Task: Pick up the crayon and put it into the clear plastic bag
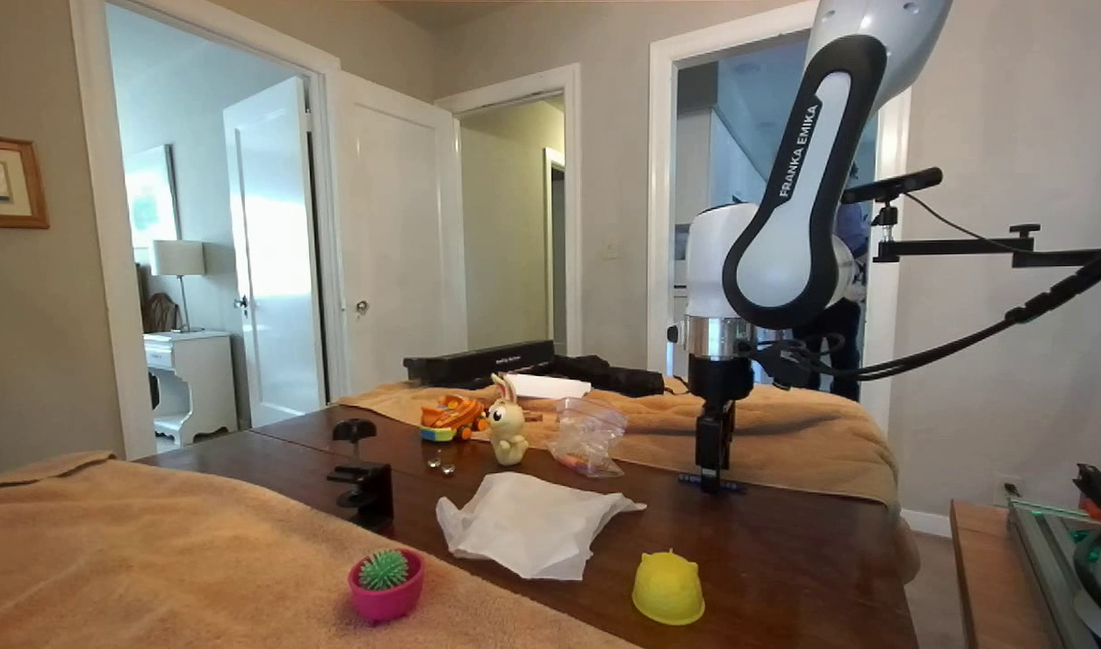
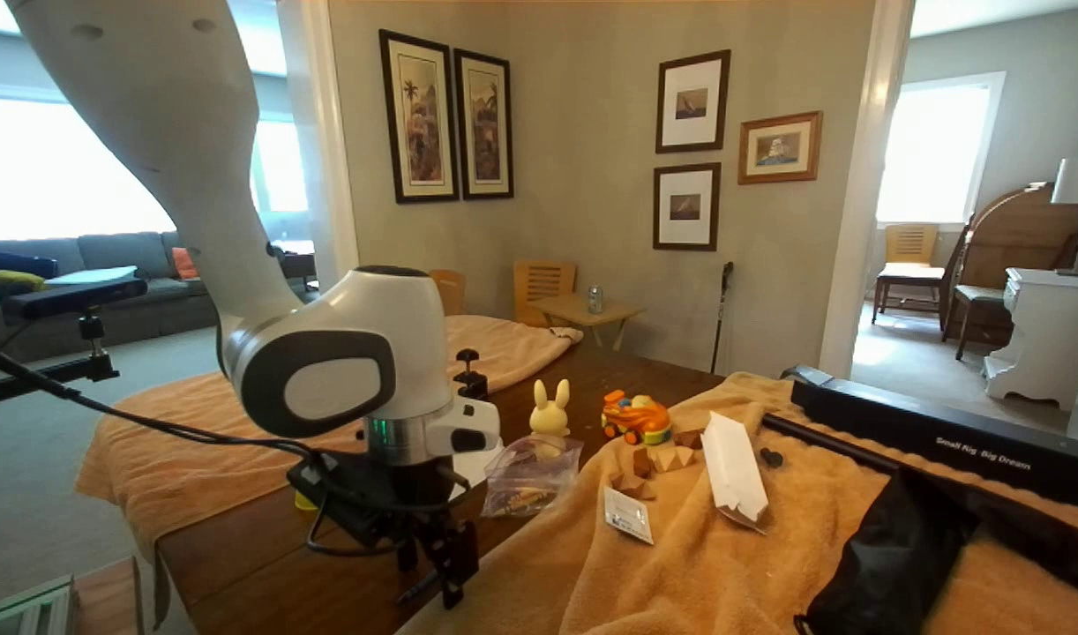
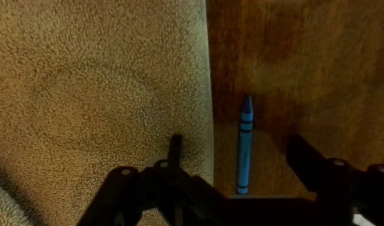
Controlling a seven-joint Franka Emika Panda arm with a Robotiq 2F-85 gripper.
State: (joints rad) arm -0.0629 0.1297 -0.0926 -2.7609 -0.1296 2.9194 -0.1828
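A blue crayon lies flat on the brown table beside the towel's edge. My gripper is open above it, one finger on each side, with the crayon between them and not held. In the exterior views, the gripper is low over the crayon and hides its middle; the gripper also hides part of the crayon. The clear plastic bag lies near the table's towel-covered side, with some orange and yellow content; it also shows here. The bag is out of the wrist view.
A cream rabbit toy and an orange toy vehicle stand beside the bag. A white sheet, a yellow cup, a black clamp and a pink bowl are also around. An orange towel borders the crayon.
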